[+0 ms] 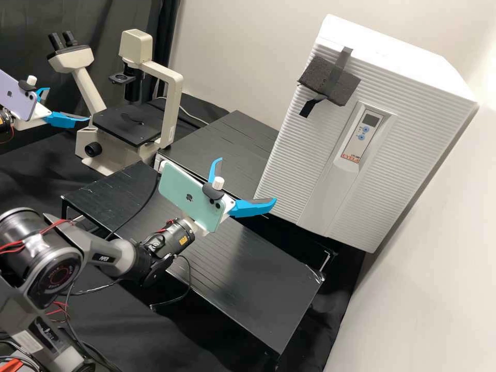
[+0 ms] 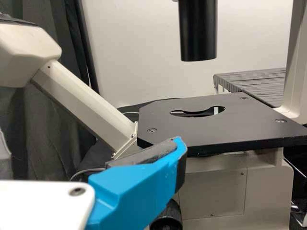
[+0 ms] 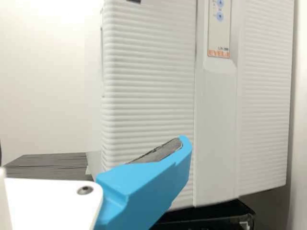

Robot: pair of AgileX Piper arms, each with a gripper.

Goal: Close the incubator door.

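Step in hand: judged to be the closing push or the final check. The door (image 1: 289,170) is on the front of the white incubator (image 1: 395,49), at the right of the high view, and looks shut or nearly so. A thin dark line along its side in the right wrist view could be a seam or a slight gap; cannot tell which, nor whether it has latched. A foam block (image 1: 330,80) is taped to its upper part. Right tool (image 1: 247,180): fingers spread, nothing between them, in front of the door's lower part; contact cannot be confirmed. Left tool (image 1: 68,104): fingers apart, unloaded, beside the microscope (image 1: 173,98); probably no part in this step. Next move, if the door is proud: one gentle, square press on its free edge until it seats, no grip needed. If seated, withdraw the right tool clear. Risk: a fingertip skidding on the ribbed face, or over-pressing and shifting the incubator.
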